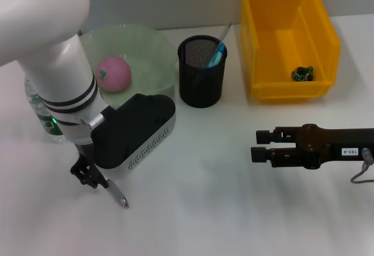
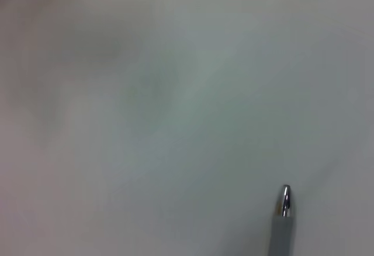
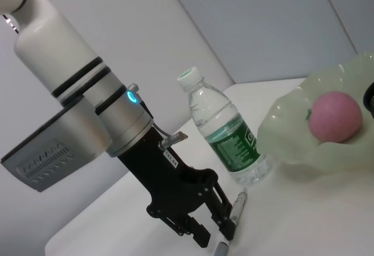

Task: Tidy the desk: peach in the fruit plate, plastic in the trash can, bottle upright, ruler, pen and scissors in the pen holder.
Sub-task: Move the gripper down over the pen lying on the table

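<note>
In the head view the left claw [image 1: 87, 174] is low at the lower left of the frame, down at the white tabletop [image 1: 198, 209], with its black fingers part open around the upper part of a grey pen [image 1: 115, 193]. The pen slants out toward the lower right, its silver tip touching or just above the tabletop. The left wrist view shows only that silver tip [image 2: 285, 200] at the lower right of the frame, over the plain surface. In the right wrist view the same claw [image 3: 204, 224] stands at the bottom centre, fingers part open around the pen [image 3: 236, 206].

The peach [image 1: 113, 73] lies in the pale green fruit plate [image 1: 153, 51] at the upper left. The bottle [image 3: 225, 130] stands upright just beside the plate; in the head view it is mostly hidden behind the left arm at the left edge. The black mesh pen holder [image 1: 201, 83] sits at upper centre, just right of the plate, with a light blue handle [image 1: 215, 55] and a thin clear strip poking out. The yellow trash can [image 1: 286, 40] is at the upper right, with a small dark green scrap [image 1: 302, 73] on its floor.

The right claw [image 1: 260, 145] hovers at the right, well apart from everything, its two fingers open and holding nothing.
</note>
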You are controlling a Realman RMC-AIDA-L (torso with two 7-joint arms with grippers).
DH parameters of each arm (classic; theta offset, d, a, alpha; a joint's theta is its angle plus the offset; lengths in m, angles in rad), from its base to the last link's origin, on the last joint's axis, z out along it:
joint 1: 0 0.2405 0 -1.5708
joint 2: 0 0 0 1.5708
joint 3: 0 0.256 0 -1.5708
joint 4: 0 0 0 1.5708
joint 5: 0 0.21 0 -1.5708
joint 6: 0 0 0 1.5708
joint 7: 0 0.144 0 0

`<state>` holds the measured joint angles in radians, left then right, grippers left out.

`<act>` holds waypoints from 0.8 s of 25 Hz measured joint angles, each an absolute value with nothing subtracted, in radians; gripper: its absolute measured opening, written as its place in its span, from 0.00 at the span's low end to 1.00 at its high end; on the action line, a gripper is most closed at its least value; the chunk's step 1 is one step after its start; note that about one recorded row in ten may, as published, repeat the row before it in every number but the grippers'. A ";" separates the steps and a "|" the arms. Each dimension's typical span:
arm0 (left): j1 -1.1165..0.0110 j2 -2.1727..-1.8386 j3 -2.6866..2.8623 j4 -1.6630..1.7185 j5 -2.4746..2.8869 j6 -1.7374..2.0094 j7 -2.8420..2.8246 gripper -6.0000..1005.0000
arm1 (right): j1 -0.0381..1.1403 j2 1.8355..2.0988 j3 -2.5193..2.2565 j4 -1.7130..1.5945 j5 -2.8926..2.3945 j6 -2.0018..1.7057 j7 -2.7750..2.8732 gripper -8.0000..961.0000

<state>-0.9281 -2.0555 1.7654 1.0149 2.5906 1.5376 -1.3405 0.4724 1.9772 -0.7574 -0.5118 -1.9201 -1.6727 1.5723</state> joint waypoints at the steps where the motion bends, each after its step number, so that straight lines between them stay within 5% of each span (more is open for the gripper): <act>1: -0.934 -2.056 1.768 0.995 2.588 1.537 -1.337 0.44 | 0.472 1.977 -0.757 -0.512 -1.920 -1.673 1.572 0.75; 20: -0.972 -2.059 1.769 0.911 2.585 1.511 -1.329 0.33 | 0.480 1.976 -0.758 -0.514 -1.915 -1.667 1.571 0.75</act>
<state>-0.9716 -2.0586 1.7689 0.9113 2.5854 1.5114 -1.3295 0.4803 1.9756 -0.7578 -0.5143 -1.9148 -1.6668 1.5710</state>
